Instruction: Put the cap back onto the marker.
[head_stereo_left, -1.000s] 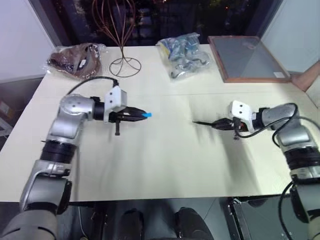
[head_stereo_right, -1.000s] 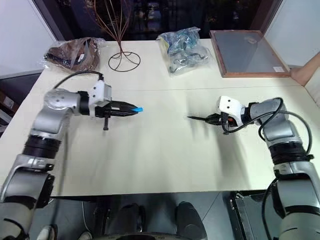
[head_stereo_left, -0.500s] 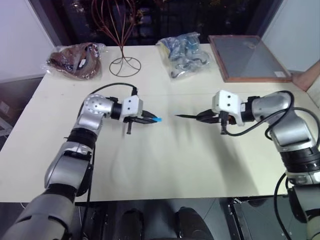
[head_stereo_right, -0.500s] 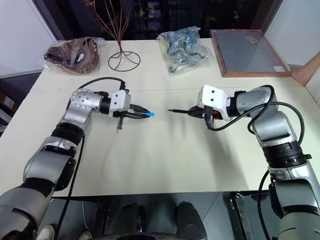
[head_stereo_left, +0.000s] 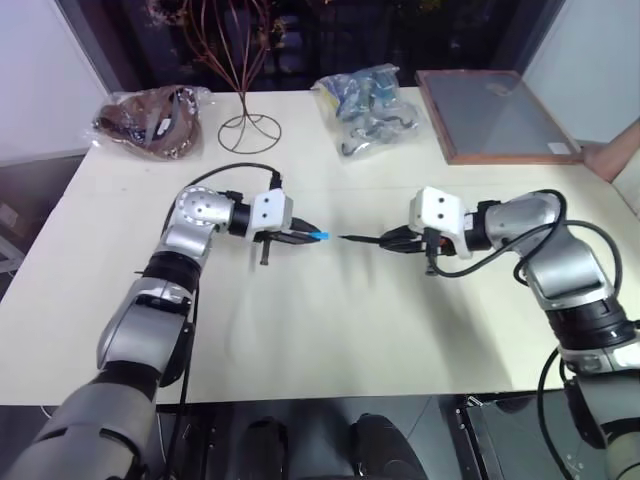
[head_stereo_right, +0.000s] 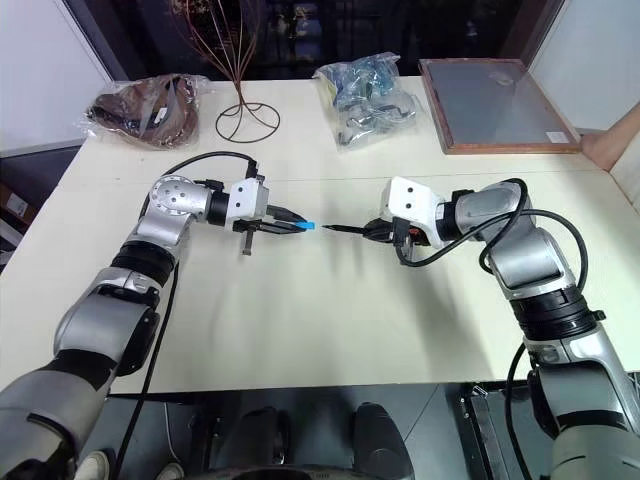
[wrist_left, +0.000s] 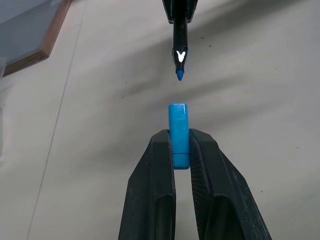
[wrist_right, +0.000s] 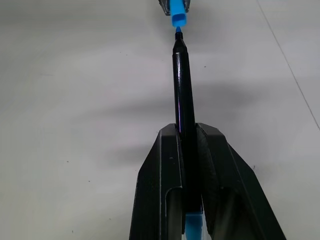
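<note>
Over cream table (head_stereo_left: 330, 330), L gripper (head_stereo_left: 312, 236) clamps cap (head_stereo_left: 320, 236), R gripper (head_stereo_left: 392, 240) clamps marker (head_stereo_left: 362, 238); tip at cap's 3 o'clock, near, axes abt collinear.

even, bright overhead light on the pale worktop (head_stereo_left: 330, 340); soft blurred shadows beneath both arms; dark window behind; frames sharp, edges slightly bowed.

text: none legible | marker (wrist_left: 179, 35): small white mark near tip, unreadable
</note>
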